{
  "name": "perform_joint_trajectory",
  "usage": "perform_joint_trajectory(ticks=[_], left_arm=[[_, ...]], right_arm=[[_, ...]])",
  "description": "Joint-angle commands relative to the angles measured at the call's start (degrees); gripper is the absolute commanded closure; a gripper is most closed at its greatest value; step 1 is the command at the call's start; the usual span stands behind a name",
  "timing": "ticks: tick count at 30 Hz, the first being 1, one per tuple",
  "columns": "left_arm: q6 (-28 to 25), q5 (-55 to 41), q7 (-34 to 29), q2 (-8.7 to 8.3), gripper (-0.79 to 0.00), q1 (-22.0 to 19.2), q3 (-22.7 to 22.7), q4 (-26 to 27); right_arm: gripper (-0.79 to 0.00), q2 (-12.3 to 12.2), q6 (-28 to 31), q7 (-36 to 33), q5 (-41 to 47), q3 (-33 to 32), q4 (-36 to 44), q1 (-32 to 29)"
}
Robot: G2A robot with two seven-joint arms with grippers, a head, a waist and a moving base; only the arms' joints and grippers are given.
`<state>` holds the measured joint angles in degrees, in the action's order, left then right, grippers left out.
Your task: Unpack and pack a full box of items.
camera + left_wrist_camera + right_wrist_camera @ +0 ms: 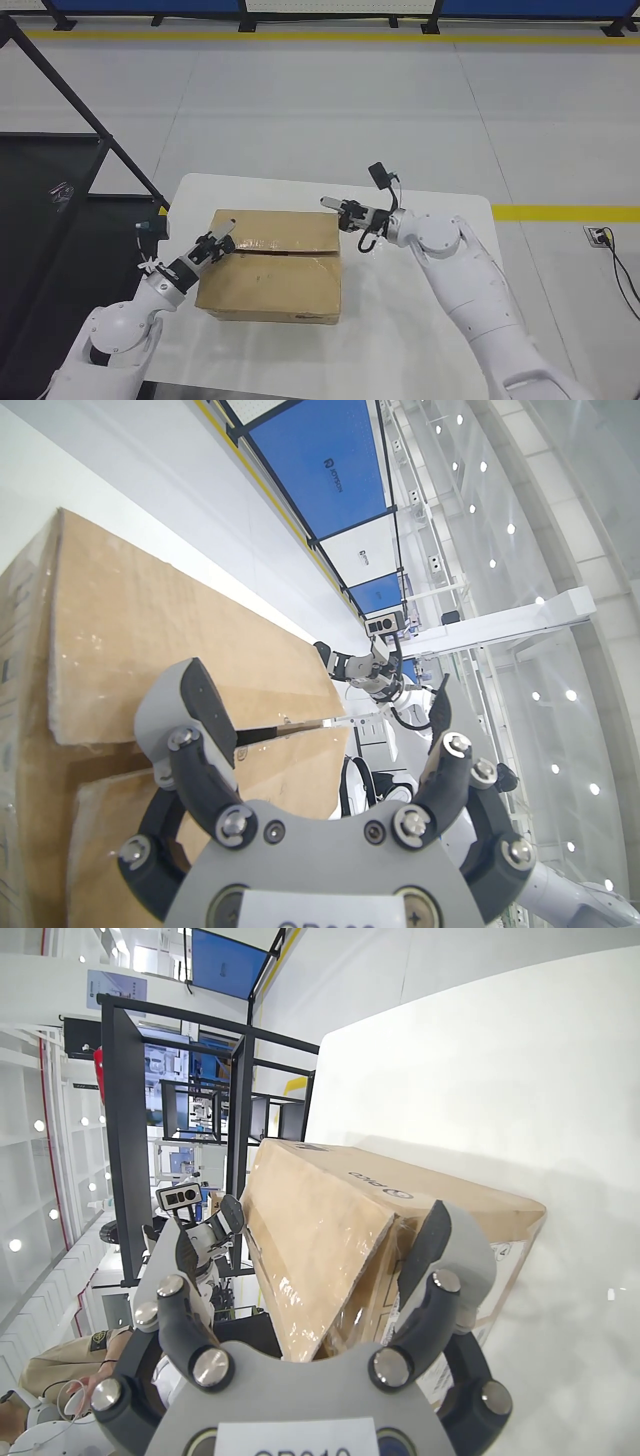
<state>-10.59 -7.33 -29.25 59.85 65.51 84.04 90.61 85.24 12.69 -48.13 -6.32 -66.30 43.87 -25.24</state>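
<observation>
Cardboard box (270,272) near the bench's (385,322) left edge, flaps down.
Left pincer (216,244) and right pincer (338,207) gape empty; flaps likely stiff, light: grab free edges.

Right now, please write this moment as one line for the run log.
box on table, flaps folded over | left jaws: open, at box's left end | right jaws: open, at far flap right corner | nothing held
</observation>
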Motion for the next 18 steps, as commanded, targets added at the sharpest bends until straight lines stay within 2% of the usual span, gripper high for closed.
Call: perform_joint_trajectory(ticks=[1,3,7,13,16,18], left_arm=[[0.03,0.82,0.05,0.0,-0.785,0.02,-0.08,-0.29],[-0.06,1.17,-0.02,0.03,-0.785,0.19,-0.23,-0.5],[-0.08,1.24,-0.08,0.06,-0.785,0.34,-0.16,-0.87],[0.34,1.0,-0.37,0.02,-0.785,0.41,0.62,-0.37],[0.75,1.41,-0.69,-0.02,-0.785,0.38,0.88,0.03],[0.89,2.14,-1.56,-0.1,-0.785,0.32,0.97,0.52]], right_arm=[[-0.785,0.0,-1.27,3.19,-1.38,0.24,0.41,-0.19],[-0.785,0.0,-2.24,6.15,-2.8,0.57,1.84,-0.86],[-0.785,-1.08,0.21,11.55,-7.63,-0.56,7.37,-4.75],[-0.785,-4.1,3.25,19.62,-19.95,-5.67,23.93,-17.84],[-0.785,-5.43,3.87,20.25,-23.4,-9.0,32.74,-25.5],[-0.785,-5.43,3.87,20.25,-23.4,-9.0,32.74,-25.5]])
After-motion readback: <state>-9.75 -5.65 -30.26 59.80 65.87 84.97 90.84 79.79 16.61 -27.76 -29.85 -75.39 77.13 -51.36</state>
